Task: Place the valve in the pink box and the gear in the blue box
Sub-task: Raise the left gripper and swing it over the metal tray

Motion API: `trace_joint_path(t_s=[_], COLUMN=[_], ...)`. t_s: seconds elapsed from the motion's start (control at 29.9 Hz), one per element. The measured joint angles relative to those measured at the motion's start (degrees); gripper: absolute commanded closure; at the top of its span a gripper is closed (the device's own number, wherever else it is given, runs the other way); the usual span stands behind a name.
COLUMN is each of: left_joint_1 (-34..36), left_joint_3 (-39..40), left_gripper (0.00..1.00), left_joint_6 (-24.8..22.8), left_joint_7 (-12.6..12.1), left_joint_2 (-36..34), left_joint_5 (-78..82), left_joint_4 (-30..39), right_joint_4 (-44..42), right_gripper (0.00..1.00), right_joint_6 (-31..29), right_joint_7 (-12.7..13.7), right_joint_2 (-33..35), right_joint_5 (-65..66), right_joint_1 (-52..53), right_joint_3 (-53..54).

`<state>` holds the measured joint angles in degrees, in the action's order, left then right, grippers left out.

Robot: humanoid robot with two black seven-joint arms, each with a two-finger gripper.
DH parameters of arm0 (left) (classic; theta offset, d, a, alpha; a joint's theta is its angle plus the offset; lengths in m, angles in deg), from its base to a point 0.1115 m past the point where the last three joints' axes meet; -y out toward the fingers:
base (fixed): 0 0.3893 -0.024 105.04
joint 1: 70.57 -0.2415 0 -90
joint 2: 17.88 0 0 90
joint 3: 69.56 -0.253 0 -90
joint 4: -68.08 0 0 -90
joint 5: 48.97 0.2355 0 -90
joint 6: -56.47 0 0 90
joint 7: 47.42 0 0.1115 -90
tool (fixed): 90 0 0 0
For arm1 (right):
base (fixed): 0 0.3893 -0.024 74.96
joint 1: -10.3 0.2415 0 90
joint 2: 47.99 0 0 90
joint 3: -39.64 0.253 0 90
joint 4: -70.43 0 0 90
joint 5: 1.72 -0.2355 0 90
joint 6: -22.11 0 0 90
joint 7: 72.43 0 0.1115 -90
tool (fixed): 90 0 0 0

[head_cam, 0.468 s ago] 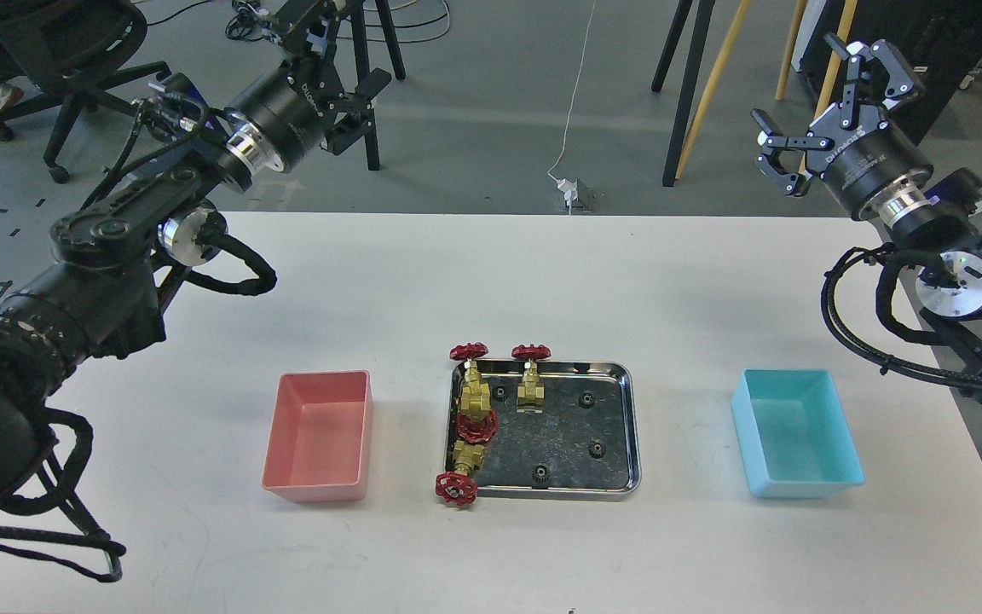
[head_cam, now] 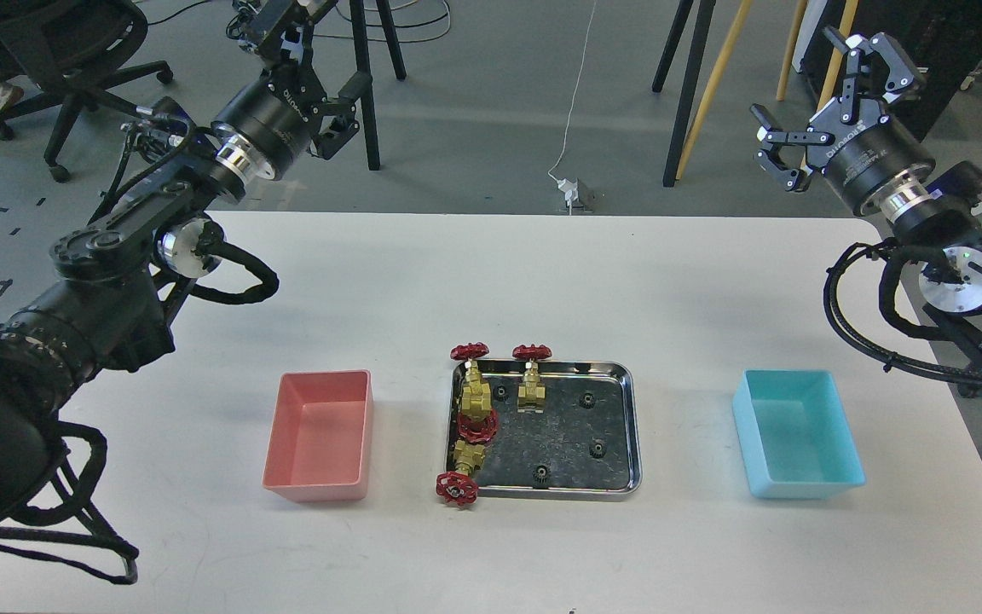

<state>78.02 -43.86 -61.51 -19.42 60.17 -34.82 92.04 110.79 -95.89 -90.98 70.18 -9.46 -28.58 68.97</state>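
You're hovering both arms far back w/ nothing held: right gripper (head_cam: 828, 98) fingers apart, left gripper (head_cam: 312, 43) fingers apart too. Valves (head_cam: 476, 394) are lying at the steel tray's (head_cam: 632, 426) left side, gears (head_cam: 586, 398) scattered right. Pink box (head_cam: 320, 435) and blue box (head_cam: 798, 435) are sitting unfilled. Brass looks heavy, stiff, prob slippery; grab the valve body, not the handwheel.

A robotics lab or workshop: a plain white rectangular desk (head_cam: 491, 281) stands on a grey floor (head_cam: 491, 102) with loose black cables (head_cam: 397, 17), a white power adapter (head_cam: 572, 189), black tripod legs (head_cam: 683, 85) and a black wheeled office chair (head_cam: 56, 51).
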Motion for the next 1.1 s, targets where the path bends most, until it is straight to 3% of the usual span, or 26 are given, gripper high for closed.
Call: trace_joint_path(t_s=[0.17,0.33,0.47,0.73,0.9,1.1], left_joint_1=[0.57,4.68,14.19,35.52,47.63,50.53], left_joint_3=[0.67,-1.44,-15.69,-41.03,-60.41,-73.05], left_gripper=[0.01,0.01,0.01,0.02,0.04,0.04], left_joint_6=[-0.03,-0.04,-0.05,-0.01,1.94,4.9], left_joint_7=[0.0,0.0,0.0,0.0,0.0,0.02], left_joint_2=[-0.32,-7.91,-12.7,-14.11,-8.14,3.66], left_joint_5=[0.96,15.22,21.28,29.42,48.19,62.08], left_joint_4=[6.79,21.86,31.99,39.22,43.5,43.14], right_joint_4=[-0.03,-0.56,-2.28,-2.92,-4.37,-4.68], right_gripper=[0.01,0.01,0.01,0.01,0.01,0.01], right_joint_6=[0.0,0.0,0.0,0.0,0.0,0.0], right_joint_7=[-0.14,-0.18,-0.17,-0.09,-0.15,-0.01], right_joint_2=[0.07,0.07,0.06,0.0,0.04,0.12], right_joint_5=[-0.51,-0.6,-0.61,-0.7,-0.66,-0.63], right_joint_1=[-0.28,-0.3,-0.3,-0.77,-0.77,-2.07], right_joint_3=[0.54,0.63,0.65,0.99,1.0,0.86])
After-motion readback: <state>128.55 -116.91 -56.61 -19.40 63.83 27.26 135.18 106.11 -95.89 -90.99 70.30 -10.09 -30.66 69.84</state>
